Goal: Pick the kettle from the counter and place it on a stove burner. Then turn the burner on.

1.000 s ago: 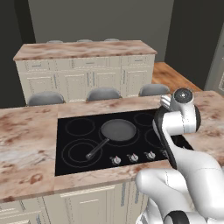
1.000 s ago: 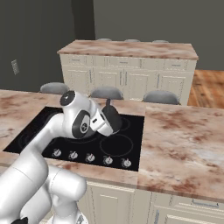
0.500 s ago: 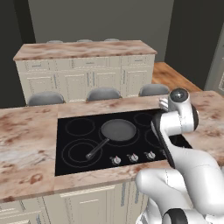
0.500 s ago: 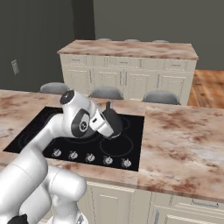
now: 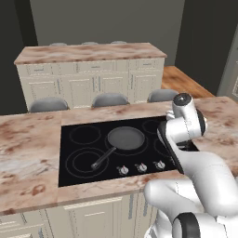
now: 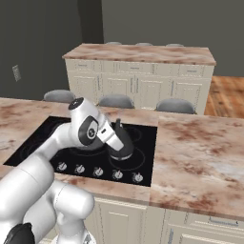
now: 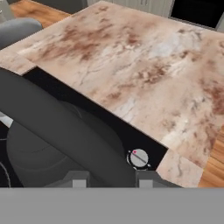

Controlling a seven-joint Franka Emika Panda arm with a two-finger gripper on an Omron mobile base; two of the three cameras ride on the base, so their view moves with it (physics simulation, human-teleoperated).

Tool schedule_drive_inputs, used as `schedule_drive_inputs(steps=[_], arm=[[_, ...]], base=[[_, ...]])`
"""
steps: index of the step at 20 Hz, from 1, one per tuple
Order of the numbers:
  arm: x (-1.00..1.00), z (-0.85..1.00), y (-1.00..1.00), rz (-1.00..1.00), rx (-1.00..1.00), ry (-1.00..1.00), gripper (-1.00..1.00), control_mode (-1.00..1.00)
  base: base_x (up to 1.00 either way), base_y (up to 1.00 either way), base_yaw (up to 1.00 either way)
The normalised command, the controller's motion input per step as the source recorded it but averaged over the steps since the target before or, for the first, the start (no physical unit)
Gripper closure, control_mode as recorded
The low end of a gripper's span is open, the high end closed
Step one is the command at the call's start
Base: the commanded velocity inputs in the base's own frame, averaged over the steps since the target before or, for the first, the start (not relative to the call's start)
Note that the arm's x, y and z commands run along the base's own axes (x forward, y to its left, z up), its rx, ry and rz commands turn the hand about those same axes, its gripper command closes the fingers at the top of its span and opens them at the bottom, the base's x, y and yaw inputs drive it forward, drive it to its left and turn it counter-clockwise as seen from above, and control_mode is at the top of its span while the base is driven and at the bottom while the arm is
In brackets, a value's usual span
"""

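While gripper (image 7: 108,179) clamps kettle (image 6: 123,143), cooktop (image 5: 79,155) beneath.

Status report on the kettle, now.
Pincer shut on kettle handle. Kettle over right-side stove burner; contact unclear. Frying pan sits apart, mid-cooktop.

Flat, even rendered light, soft-edged

No lettering or numbers seem readable anywhere, even on the stove knobs (image 7: 139,158).
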Motion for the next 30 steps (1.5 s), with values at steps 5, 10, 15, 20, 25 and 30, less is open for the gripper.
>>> schedule_drive_inputs(steps=[5,10,15,20,25,30], arm=[[0.00,-0.23,0.00,0.00,-0.01,0.02,1.00,-1.00],[0.11,-0.12,-0.03,0.00,0.00,0.00,1.00,-1.00],[0.12,-0.07,-0.05,0.00,0.00,0.00,1.00,-1.00],[0.16,-0.01,-0.01,-0.04,0.00,0.00,1.00,-1.00],[0.14,0.00,0.00,-0.07,0.01,0.00,1.00,-1.00],[0.12,-0.04,0.00,-0.09,0.05,0.00,1.00,-1.00]], base=[[0.00,0.00,0.00],[0.00,0.00,0.00],[0.00,0.00,0.00],[0.00,0.00,0.00],[0.00,0.00,0.00],[0.00,0.00,0.00]])
